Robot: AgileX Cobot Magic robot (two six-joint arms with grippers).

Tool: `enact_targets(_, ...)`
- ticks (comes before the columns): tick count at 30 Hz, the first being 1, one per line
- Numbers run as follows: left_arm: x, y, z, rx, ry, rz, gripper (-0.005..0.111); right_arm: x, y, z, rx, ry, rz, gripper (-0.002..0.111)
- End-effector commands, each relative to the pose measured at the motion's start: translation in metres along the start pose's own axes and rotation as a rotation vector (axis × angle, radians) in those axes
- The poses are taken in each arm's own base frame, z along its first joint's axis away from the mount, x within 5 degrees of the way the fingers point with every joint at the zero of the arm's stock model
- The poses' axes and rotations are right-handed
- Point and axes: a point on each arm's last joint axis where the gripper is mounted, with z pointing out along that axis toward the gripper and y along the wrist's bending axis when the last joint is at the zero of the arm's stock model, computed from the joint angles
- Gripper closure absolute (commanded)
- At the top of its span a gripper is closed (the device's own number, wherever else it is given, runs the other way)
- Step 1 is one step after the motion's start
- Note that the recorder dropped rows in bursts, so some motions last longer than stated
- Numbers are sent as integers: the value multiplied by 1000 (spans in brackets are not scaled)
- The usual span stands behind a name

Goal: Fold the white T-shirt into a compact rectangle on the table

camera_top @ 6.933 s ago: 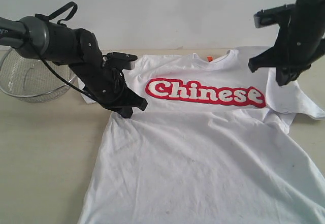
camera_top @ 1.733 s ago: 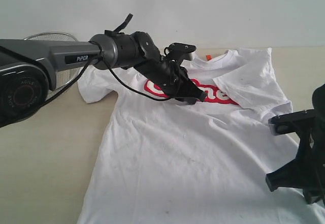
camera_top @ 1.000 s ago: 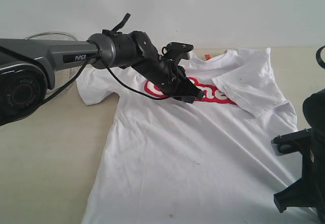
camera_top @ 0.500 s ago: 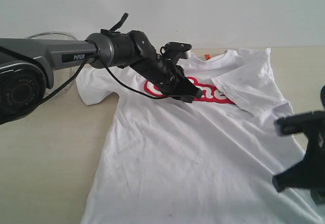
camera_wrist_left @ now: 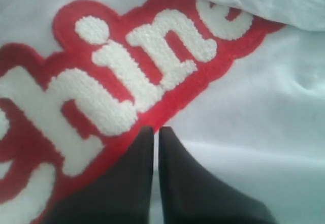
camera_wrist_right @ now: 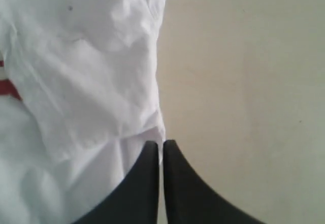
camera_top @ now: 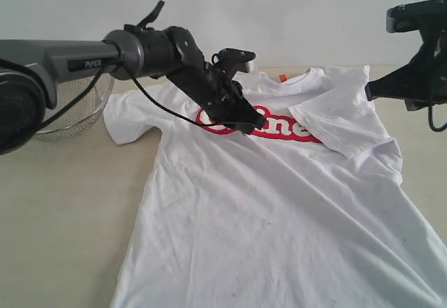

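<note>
While the white T-shirt lies chest-up on the bench, the sleeve on the right arm's side folded across the end of its red lettering, we see the left end effector closed tight and empty over the lettering's edge. The right end effector, likewise closed and empty, hangs above the shirt's border.
</note>
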Motion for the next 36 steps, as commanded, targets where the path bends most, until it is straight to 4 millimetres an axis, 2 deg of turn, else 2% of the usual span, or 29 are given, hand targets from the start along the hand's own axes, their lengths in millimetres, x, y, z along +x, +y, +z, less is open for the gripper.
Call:
enact_targets(1,-4,-2,-34,32,74,19,102,-33,-6,33,-41,9,-33,109)
enact_targets(6,12,-4,-50,72,167,-26,102,-74,-24,56,-122,11,-24,109)
enact_targets(8,26,-10,-55,75,190,-54,102,-89,-32,74,-174,69,-20,109)
enact_targets(10,45,-19,-59,98,194,-121,102,-98,-35,94,-219,122,-44,109)
enact_targets(13,88,-42,-67,103,228,-183,102,-114,-31,120,-279,118,-73,109)
enact_targets(14,95,-47,-68,98,238,-186,102,-118,-30,125,-285,110,-72,109)
enact_targets(16,125,-61,-73,46,252,-217,102,-125,-29,133,-303,120,-75,109)
enact_targets(19,149,-63,-72,16,284,-250,102,-125,-28,144,-301,140,-86,109)
enact_targets(23,176,-67,-69,22,368,-279,102,-113,-24,166,-308,190,-119,109)
enact_targets(31,194,-69,-69,16,428,-325,102,-102,-25,197,-244,197,-143,109)
enact_targets(36,199,-70,-69,20,444,-336,102,-106,-30,201,-187,141,-134,109)
